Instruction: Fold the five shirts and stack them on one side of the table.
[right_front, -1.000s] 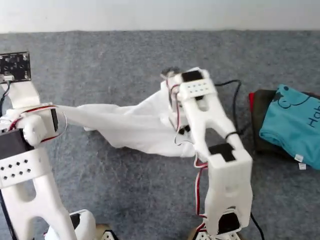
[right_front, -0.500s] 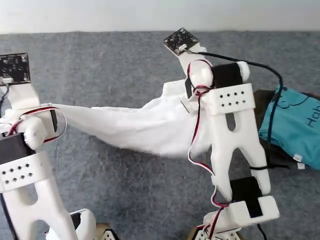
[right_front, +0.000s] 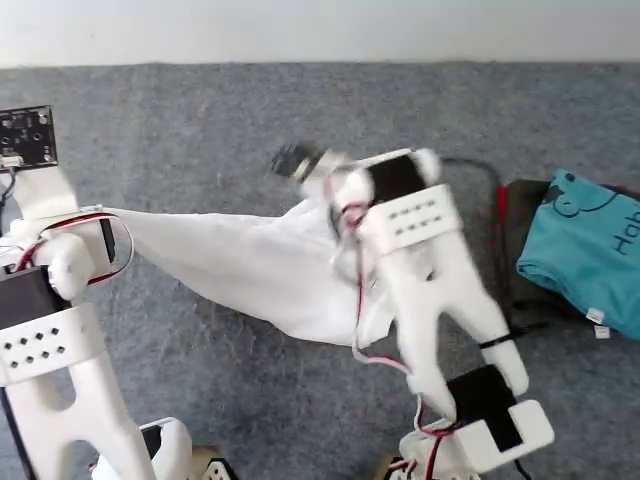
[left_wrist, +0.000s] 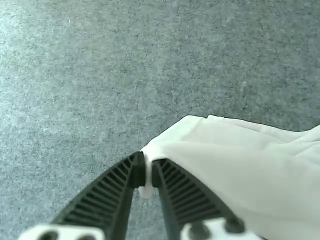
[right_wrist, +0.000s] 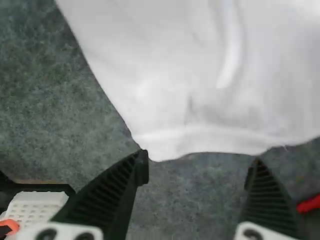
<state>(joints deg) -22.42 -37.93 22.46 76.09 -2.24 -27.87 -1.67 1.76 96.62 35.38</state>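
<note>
White shirt (right_front: 250, 265) lies stretched across the middle of the grey desk (right_front: 200, 110) | we find the left hand (left_wrist: 147, 170) pinching one corner of it at the desk's left side | right hand (right_wrist: 200, 165) spread wide over the shirt's hem, gripping nothing | folded teal shirt (right_front: 590, 240) tops the stack (right_front: 520, 250) at the right edge

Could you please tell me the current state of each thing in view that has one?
white shirt: unfolded, bunched, one corner pulled taut.
left gripper: fingers shut on the white shirt.
right gripper: fingers open over the shirt's hem.
teal shirt: folded, atop dark folded shirts.
</note>
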